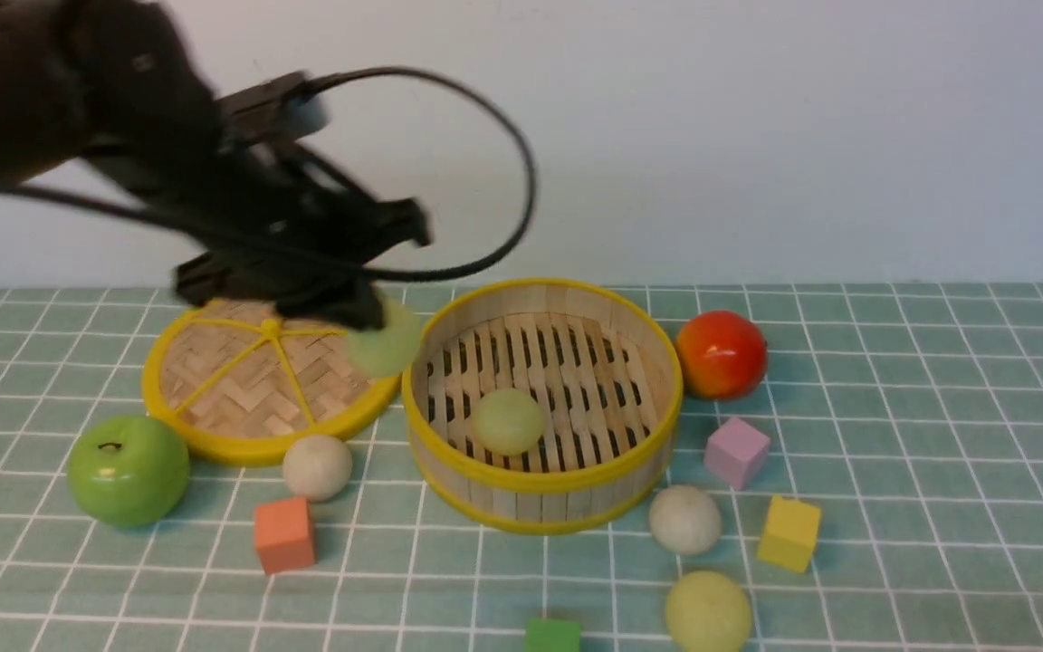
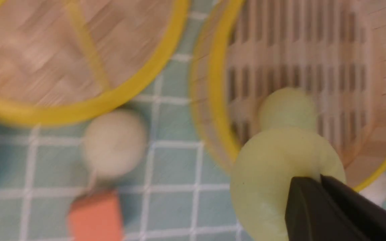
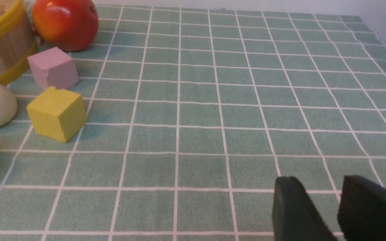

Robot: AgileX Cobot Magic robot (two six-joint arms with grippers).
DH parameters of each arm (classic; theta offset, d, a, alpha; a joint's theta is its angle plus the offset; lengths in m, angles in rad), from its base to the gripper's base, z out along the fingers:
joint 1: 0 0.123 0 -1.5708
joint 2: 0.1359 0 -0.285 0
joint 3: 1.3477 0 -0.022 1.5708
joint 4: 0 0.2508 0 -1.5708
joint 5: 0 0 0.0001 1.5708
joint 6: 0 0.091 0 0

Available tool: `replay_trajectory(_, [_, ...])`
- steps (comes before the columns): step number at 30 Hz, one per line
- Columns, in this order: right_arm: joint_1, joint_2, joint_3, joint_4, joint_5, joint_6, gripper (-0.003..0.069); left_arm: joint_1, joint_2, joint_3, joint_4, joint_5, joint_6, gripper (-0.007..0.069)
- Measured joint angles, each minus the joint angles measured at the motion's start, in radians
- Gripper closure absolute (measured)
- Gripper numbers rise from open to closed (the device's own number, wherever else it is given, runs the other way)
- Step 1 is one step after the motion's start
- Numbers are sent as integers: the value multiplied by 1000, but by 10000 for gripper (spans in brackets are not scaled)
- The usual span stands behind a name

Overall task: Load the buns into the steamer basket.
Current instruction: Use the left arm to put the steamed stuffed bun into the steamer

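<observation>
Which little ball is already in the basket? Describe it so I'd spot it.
Find the round bamboo steamer basket with yellow rims, mid-table. On its slatted floor lies one pale yellow-green bun. It alone sits inside the walls.

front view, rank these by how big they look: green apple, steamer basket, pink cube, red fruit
1. steamer basket
2. green apple
3. red fruit, though it sits farther back, so apple versus fruit is unsure
4. pink cube

Bright, even light, soft shadows. Front view smears the left arm (image 1: 214,181) and bun (image 1: 384,340); left wrist view blurs throughout; right wrist view sharp, glare on the red fruit (image 3: 65,23).
</observation>
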Motion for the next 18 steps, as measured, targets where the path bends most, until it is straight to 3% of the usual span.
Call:
replay_trajectory(8, [0,0,0,0,0,0,421,-49,376,-381,2,6,-28,629])
replay_trajectory(18, [0,0,0,0,0,0,421,-49,553,-480,27,-9,-99,564])
